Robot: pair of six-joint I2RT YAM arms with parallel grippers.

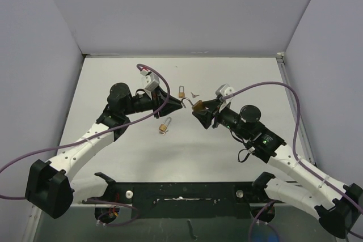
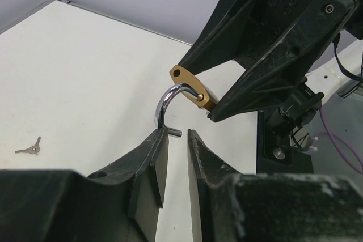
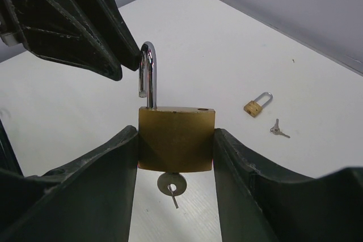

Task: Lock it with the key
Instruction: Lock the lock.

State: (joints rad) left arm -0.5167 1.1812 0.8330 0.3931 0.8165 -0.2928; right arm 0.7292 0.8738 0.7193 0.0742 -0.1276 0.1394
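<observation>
Item 1, nearest you: loose small padlock (image 1: 165, 125), lying on the table (image 1: 113, 157).
Item 2: your right gripper (image 1: 198, 109), clamped on the large padlock (image 3: 177, 138), which is held off the table; key (image 3: 172, 184) in its base, shackle (image 3: 148, 75) open.
Item 3: your left gripper (image 2: 176, 140), fingers slightly parted, at the shackle's free end.
Item 4, beyond: second small padlock (image 3: 257, 105) and spare keys (image 3: 278, 130), lying on the table just past both grippers

The key (image 3: 171, 184) has its blade hidden inside the padlock (image 3: 176, 139).
</observation>
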